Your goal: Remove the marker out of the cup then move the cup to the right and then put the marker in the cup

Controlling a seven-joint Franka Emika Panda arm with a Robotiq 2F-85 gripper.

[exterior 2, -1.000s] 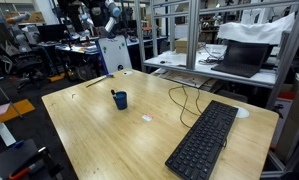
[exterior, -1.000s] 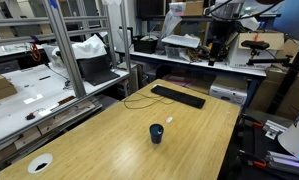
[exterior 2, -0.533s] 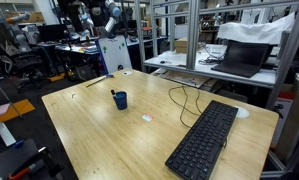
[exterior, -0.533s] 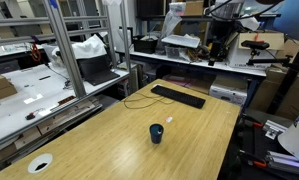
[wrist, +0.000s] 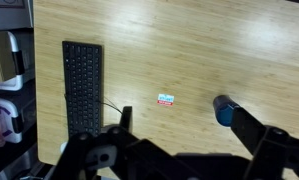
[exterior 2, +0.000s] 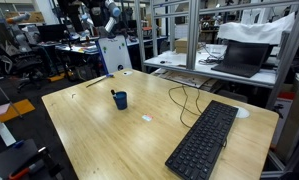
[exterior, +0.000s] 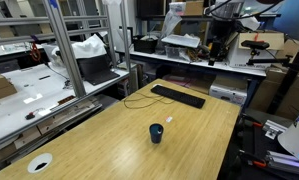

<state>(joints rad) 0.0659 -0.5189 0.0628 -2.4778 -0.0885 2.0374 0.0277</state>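
A pale wooden bench (exterior: 109,140) fills the room's foreground. Nearest the viewer in an exterior view, a flat round white disc (exterior: 39,163) with a dark centre lies at the bench's front edge, well apart from the cup.

The cup (exterior: 156,133), small and dark navy, stands upright near the middle of the bench in both exterior views. A thin stick that looks like the marker (exterior 2: 115,95) pokes up at the cup's rim, though it is too small to be sure.

Just beyond the cup lies a small white tag (exterior: 170,120). Farther behind the cup sits a black keyboard (exterior: 178,96), with a thin dark cable (exterior: 139,100) looping beside it.

Well beyond the cup, the robot arm (exterior 2: 97,18) is raised high above the bench's far edge. In the wrist view, its gripper (wrist: 184,158) looks down on the cup (wrist: 224,110) from far above, fingers (wrist: 274,145) spread wide apart and empty.
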